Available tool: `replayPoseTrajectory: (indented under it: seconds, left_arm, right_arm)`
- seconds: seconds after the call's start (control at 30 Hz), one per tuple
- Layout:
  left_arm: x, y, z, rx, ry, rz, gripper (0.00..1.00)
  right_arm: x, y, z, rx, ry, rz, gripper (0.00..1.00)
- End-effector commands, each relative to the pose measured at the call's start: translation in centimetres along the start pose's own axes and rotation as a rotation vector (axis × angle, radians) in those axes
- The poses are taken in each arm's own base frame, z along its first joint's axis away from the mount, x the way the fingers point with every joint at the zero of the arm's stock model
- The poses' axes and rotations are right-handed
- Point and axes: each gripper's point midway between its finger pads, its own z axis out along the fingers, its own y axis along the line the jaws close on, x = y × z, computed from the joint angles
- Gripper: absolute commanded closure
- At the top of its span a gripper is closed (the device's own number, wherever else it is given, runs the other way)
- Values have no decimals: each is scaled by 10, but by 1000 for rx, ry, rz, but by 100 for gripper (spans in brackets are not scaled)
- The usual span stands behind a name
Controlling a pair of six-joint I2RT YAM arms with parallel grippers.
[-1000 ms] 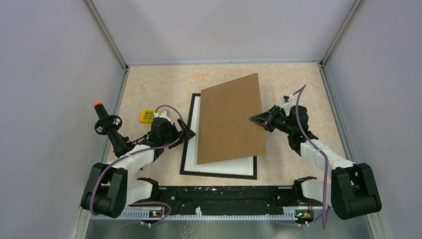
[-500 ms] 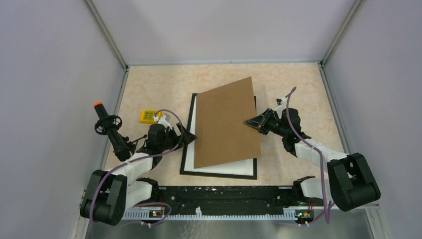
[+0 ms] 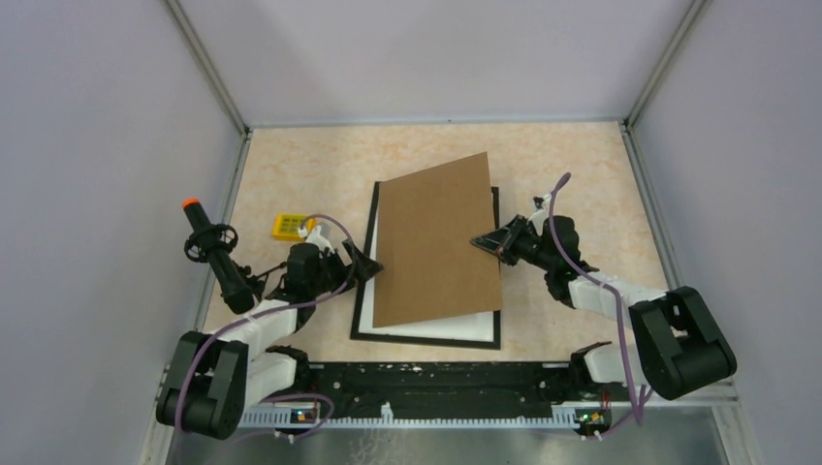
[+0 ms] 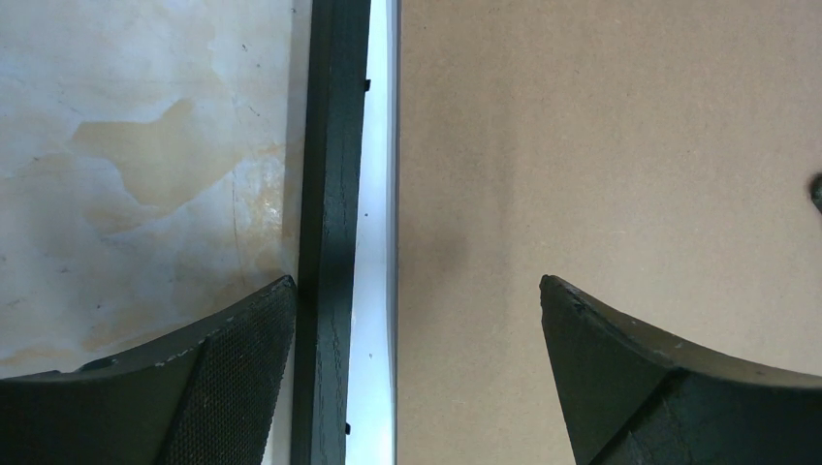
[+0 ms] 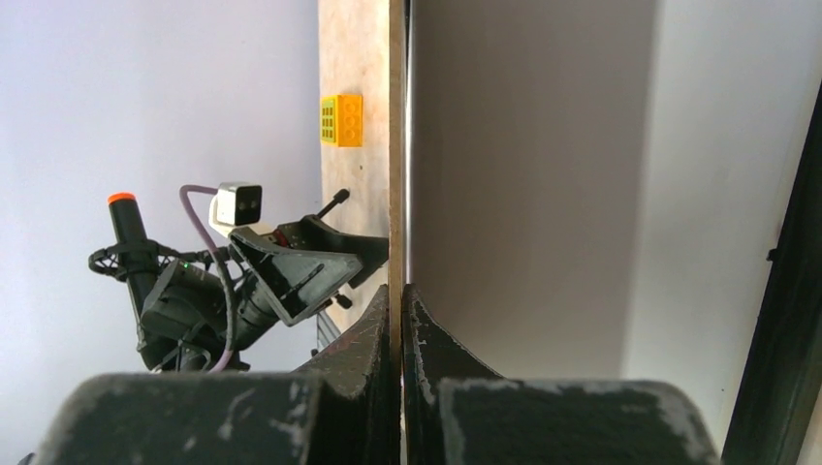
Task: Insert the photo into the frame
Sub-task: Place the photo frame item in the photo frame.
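The black frame (image 3: 425, 335) lies flat mid-table. The photo (image 3: 460, 324) lies inside it, plain white side showing as strips at the left and near edges. A brown cardboard sheet (image 3: 436, 242) covers most of it, tilted, its right side raised. My right gripper (image 3: 490, 244) is shut on that sheet's right edge (image 5: 397, 194); below the sheet I see the white photo (image 5: 727, 194) and a frame bar (image 5: 797, 291). My left gripper (image 3: 366, 263) is open over the frame's left bar (image 4: 330, 194), the white strip (image 4: 378, 194) and the cardboard (image 4: 601, 145), holding nothing.
A yellow toy brick (image 3: 287, 227) lies left of the frame; it also shows in the right wrist view (image 5: 341, 120). A black stand with an orange tip (image 3: 208, 242) stands near the left wall. A black rail (image 3: 426, 378) runs along the near edge. Walls close in three sides.
My right gripper has carried the cardboard sheet leftward, so it now covers more of the frame and photo. My left gripper has shifted slightly toward the near edge and stayed open.
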Motion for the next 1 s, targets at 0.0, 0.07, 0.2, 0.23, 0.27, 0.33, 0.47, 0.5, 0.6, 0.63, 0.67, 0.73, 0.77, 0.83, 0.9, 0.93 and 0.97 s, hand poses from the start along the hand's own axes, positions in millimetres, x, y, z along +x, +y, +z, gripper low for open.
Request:
replayPoseTrajectory:
  seconds: [0.0,0.07,0.2,0.23,0.27,0.33,0.47,0.5,0.6,0.63,0.67,0.73,0.77,0.83,0.9,0.93,0.97]
  left_arm:
    - [1,-1,2,9,9,2,2]
    - [1,-1,2,10,9,1,2]
    - [1,-1,2,12,12,1,2]
    - [1,-1,2,13,13,1,2]
    - [1,-1,2,11,15,1,2]
    - [2,-1,2,11,18,1,2]
    - [2,-1,3,10,20,-1,2]
    - [2,-1,3,9,22,-2,2]
    - [3,0,3,8,23,-3,2]
    - [2,0,3,8,23,-2,2]
    - [3,0,3,8,23,-2,2]
    - [2,0,3,7,22,-3,2]
    - [3,0,3,6,22,-3,2]
    - [2,0,3,5,23,-4,2]
    - [2,0,3,5,24,-5,2]
    - [3,0,4,5,26,-5,2]
    - [3,0,4,6,28,-4,2]
  right_arm:
    - [-3,25,-4,-97,-28,-14,100]
    - [-2,24,-6,-92,-36,-7,100]
    - [-2,24,-12,-86,-58,-9,100]
    - [-3,23,-13,-79,-65,-10,100]
    - [-4,22,-14,-73,-74,-14,100]
    - [-3,20,-14,-62,-75,-15,100]
    - [2,19,-10,-70,-62,-12,100]
    - [4,18,-9,-69,-56,-11,100]
    - [11,21,-6,-82,-36,-10,100]
    - [13,21,-6,-84,-31,-11,100]
    - [14,21,-6,-84,-27,-10,100]
    - [17,18,-7,-77,-23,-9,100]
    - [18,17,-9,-73,-23,-8,100]
    - [20,13,-11,-63,-28,-7,100]
    - [19,10,-12,-56,-37,-3,100]
    - [19,9,-11,-54,-41,-4,100]
    - [19,8,-11,-49,-46,-5,100]
